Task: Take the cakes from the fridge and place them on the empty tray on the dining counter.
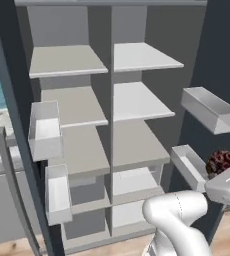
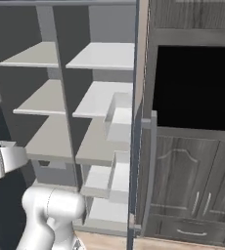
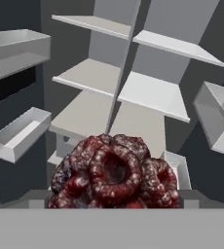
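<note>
Hand view: dark red-brown round cake (image 3: 115, 172) sits between the gripper (image 3: 115, 200) fingers, jaws spread wide around it.
Cake place: right of the open fridge (image 1: 109, 100), beside a door bin (image 1: 189, 165).
Cakes counted: one.
Shelves: pale grey, in two columns.
Door bins: four clear.
Writing: none readable.
Right side: grey wood-grain cabinets (image 2: 192, 185).

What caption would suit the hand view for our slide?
Dark red-brown cake close before the hand camera, with the open fridge's pale shelves and door bins behind.
</note>
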Available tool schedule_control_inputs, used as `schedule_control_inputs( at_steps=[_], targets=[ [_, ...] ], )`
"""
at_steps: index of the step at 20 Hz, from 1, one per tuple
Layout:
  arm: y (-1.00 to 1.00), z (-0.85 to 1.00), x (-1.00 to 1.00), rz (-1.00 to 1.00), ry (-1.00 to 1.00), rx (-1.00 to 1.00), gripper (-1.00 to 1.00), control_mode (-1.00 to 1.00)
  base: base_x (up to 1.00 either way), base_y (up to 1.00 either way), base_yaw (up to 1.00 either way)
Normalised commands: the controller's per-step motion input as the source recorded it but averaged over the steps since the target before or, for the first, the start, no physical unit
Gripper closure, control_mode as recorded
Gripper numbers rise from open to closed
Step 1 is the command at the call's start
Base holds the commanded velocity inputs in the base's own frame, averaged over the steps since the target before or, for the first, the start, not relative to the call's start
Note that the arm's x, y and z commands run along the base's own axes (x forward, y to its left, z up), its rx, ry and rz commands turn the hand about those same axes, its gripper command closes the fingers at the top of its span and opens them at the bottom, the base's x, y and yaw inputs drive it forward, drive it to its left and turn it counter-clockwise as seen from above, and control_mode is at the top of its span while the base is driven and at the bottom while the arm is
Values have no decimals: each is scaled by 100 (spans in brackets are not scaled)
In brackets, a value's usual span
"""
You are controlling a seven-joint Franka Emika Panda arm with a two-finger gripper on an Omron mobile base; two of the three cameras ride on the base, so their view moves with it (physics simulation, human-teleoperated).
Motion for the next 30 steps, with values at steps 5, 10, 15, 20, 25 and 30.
schedule_control_inputs(
  at_steps=[5, 10, 15, 20, 25, 30],
  targets=[
    [0, 0, 0, 0, 0, 0, 100, 100, -75, -13, 11],
    [0, 0, 0, 0, 0, 0, 100, 100, -7, -48, 32],
    [0, 0, 0, 0, 0, 0, 100, 100, 33, -40, 43],
    [0, 0, 0, 0, 0, 0, 100, 100, 25, -32, 45],
    [0, 0, 0, 0, 0, 0, 100, 100, 9, -15, 45],
    [0, 0, 0, 0, 0, 0, 100, 100, 0, -8, 44]
  ],
)
